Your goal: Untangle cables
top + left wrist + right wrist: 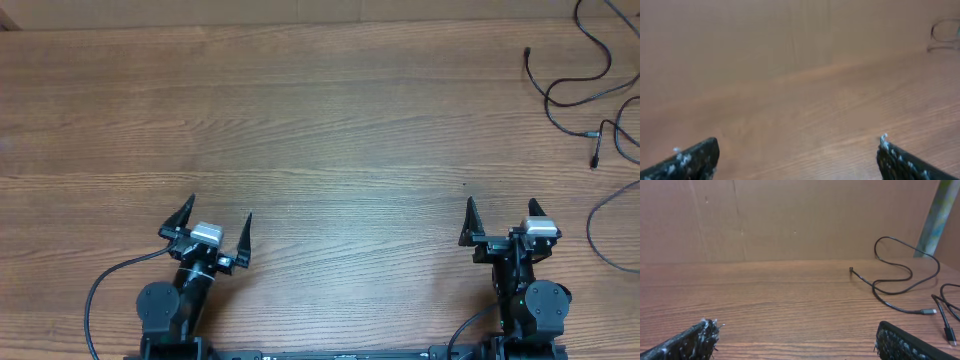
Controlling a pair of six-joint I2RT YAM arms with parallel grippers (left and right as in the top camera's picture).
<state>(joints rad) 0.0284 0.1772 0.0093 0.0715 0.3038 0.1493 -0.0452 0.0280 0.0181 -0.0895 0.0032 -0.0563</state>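
- Overhead view, item one: cables (pixel 575 85). Thin black cords lie in loose curves on the table (pixel 320 130), ahead of the right gripper (pixel 503 228) and off to its outer side, well apart from it. Some strands run out past the frame edge.
- Right gripper: jaws spread wide with nothing between them, raised above the table at the near edge.
- Left gripper (pixel 217 228): equally wide open and empty. It sits well to the inner side of the right gripper, so much farther from the cords.
- One cord (pixel 900 287), right wrist view: an S-shaped strand. It starts at a small plug (pixel 852 270) ahead of the right gripper, slightly to its outer side. From there it trails outward and back toward the gripper, so its long axis is diagonal.
- Other strands: outside that cord and nearer the robot. I cannot tell whether they are knotted or merely crossing.
- Left wrist view: one faint loop at the far right, too blurred to catalogue.
- Assessment: the right arm is the nearer. I judge the reach to be forward and outward, with the jaws set across the diagonal strand.
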